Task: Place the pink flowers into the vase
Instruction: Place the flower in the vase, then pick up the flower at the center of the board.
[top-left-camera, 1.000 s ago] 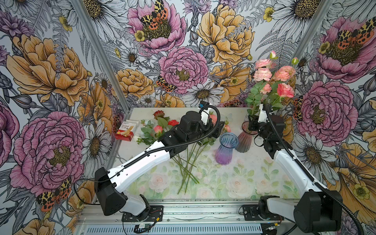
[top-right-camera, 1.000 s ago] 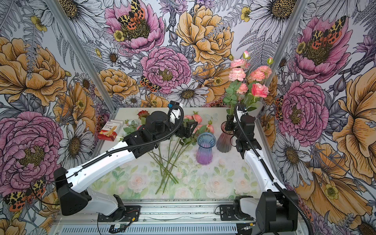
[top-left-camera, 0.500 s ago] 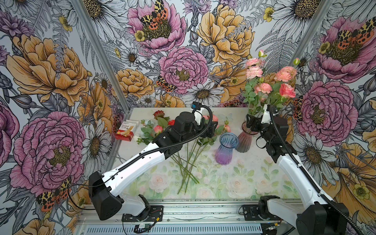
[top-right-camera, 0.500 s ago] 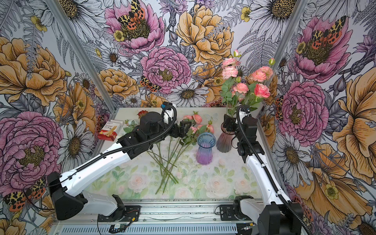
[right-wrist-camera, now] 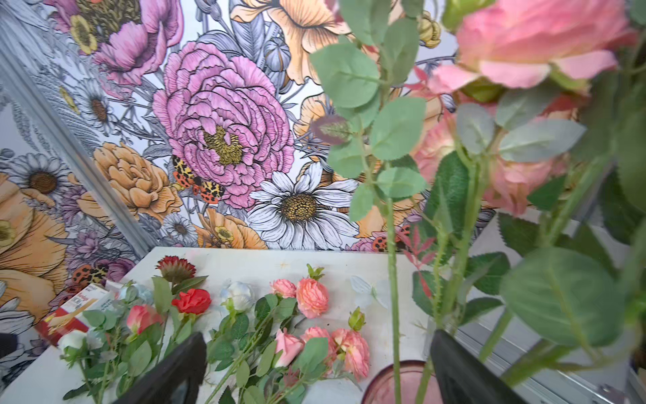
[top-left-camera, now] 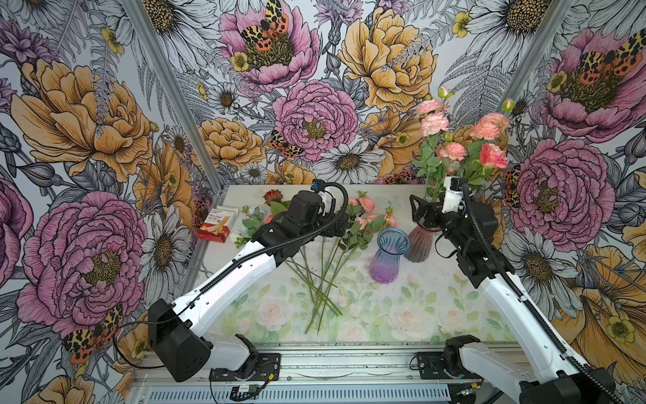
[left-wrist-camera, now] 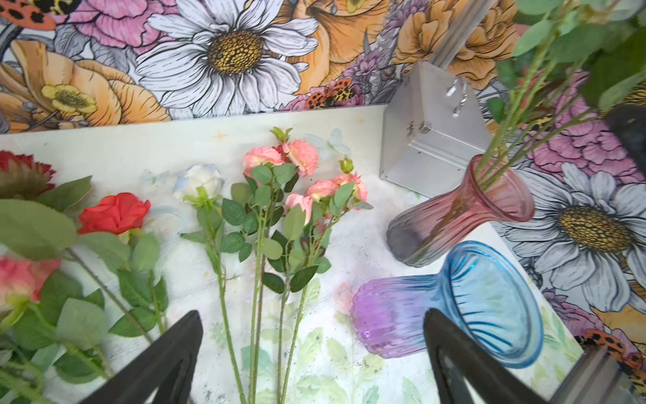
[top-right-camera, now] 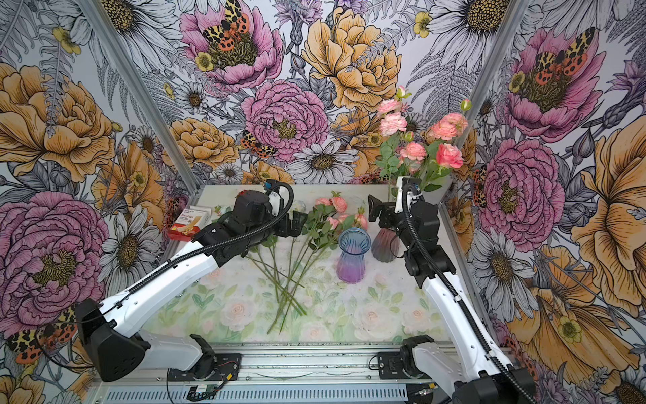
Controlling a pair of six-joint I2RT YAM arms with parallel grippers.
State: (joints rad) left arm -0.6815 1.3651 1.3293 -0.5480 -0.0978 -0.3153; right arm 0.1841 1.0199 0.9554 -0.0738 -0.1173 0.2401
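Observation:
The vase (top-left-camera: 419, 245) (top-right-camera: 384, 246) is ribbed pink glass at the back right and holds several upright pink flowers (top-left-camera: 454, 150) (top-right-camera: 416, 152). More pink flowers (top-left-camera: 367, 204) (top-right-camera: 337, 204) (left-wrist-camera: 279, 161) (right-wrist-camera: 311, 297) lie flat on the table's middle. My right gripper (top-left-camera: 423, 211) (top-right-camera: 379, 210) (right-wrist-camera: 318, 335) is open just above the vase rim (right-wrist-camera: 405, 384); a green stem runs down between its fingers, touched by neither. My left gripper (top-right-camera: 297, 224) (left-wrist-camera: 313, 314) hangs open over the lying stems, holding nothing.
An empty blue-and-purple vase (top-left-camera: 388, 259) (left-wrist-camera: 489, 304) stands just in front of the pink one. Red flowers (left-wrist-camera: 112, 213), a dark red bloom (top-left-camera: 272, 196) and a white rose (left-wrist-camera: 199, 178) lie at the back left beside a red box (top-left-camera: 216, 224).
My right gripper has opened and let go of a pink spray, which now stands in the vase. My left gripper has drawn back leftwards over the lying flowers.

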